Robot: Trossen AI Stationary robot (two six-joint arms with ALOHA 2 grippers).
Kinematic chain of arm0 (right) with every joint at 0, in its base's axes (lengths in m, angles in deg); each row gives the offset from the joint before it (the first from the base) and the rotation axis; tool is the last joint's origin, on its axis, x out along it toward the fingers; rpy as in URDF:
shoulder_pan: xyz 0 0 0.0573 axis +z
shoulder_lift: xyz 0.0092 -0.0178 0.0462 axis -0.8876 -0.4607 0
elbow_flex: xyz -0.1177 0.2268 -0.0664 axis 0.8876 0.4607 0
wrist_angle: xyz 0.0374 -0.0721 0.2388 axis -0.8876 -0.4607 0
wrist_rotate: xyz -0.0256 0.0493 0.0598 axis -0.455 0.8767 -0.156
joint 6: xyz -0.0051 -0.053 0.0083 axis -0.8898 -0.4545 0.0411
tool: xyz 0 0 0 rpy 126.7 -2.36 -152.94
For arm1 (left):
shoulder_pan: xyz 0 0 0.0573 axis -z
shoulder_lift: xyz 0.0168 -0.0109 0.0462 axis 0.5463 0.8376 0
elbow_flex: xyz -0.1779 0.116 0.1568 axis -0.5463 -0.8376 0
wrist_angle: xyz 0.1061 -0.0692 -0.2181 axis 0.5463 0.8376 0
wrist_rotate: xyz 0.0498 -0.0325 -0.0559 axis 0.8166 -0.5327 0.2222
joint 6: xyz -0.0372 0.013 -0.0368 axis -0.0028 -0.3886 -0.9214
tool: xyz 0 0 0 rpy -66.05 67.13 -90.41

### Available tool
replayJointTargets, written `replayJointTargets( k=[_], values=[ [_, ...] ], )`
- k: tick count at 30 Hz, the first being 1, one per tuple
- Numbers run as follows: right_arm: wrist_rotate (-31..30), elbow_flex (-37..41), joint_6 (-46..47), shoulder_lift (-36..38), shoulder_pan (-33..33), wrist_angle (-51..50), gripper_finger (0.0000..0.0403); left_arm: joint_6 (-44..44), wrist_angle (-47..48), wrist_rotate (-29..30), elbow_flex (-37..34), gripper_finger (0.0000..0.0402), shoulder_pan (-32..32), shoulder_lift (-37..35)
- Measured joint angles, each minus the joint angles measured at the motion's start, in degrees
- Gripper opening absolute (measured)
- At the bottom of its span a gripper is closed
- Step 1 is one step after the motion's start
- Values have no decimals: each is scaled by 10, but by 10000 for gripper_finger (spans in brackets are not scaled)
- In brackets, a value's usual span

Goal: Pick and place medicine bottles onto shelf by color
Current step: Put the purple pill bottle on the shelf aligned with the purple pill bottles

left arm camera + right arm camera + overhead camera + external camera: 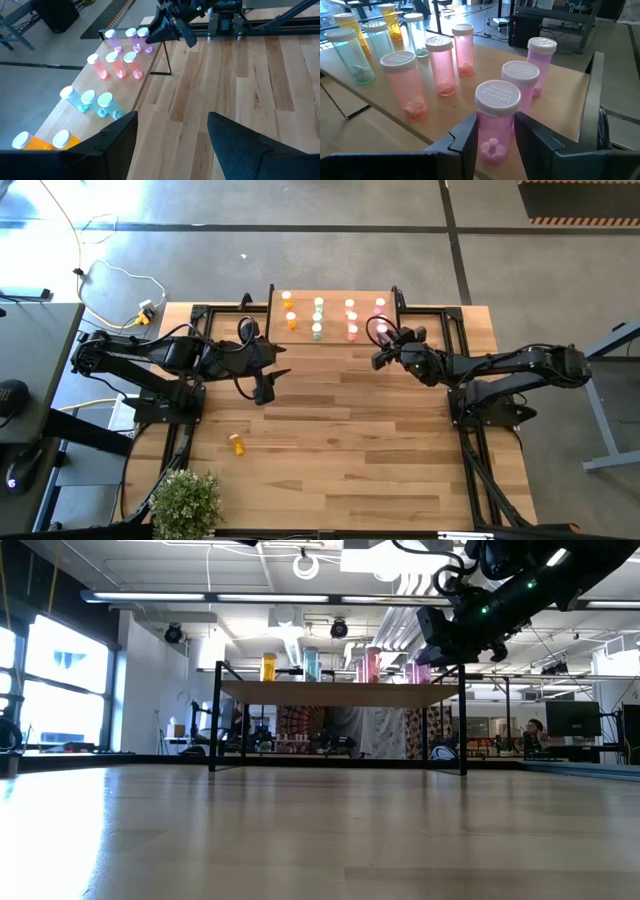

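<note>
Right pincer (496,131) fingers flanking pink bottle (496,120) on shelf (560,95), grip unclear, left pincer (172,131) apart

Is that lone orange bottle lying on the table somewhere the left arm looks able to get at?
Probably yes: the orange bottle lies alone on the bare table, and the open left gripper hovers nearby.

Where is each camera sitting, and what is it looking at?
High view: above, looking straight down at table, shelf, both arms.
Low view: at tabletop height, looking across at the shelf; the right arm hangs in.
Left wrist view: on the left arm, looking past its open jaws at the bottle rows.
Right wrist view: on the right arm, jaws either side of a pink bottle.
Shared: both wrist views show the pink bottles.
</note>
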Motion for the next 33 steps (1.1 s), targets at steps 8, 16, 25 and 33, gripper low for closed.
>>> replayJointTargets(
  k=[8,16,25,33],
  values=[
    [-4,0,2,0,0,-2,119,0,0,0,0,229,0,0],
    [-4,0,4,1,2,-2,119,0,0,0,0,229,0,0],
    [-2,0,15,20,4,-25,119,0,0,-2,0,229,0,0],
    [0,0,33,26,24,-49,119,0,-3,-2,0,229,0,0]
  ],
)
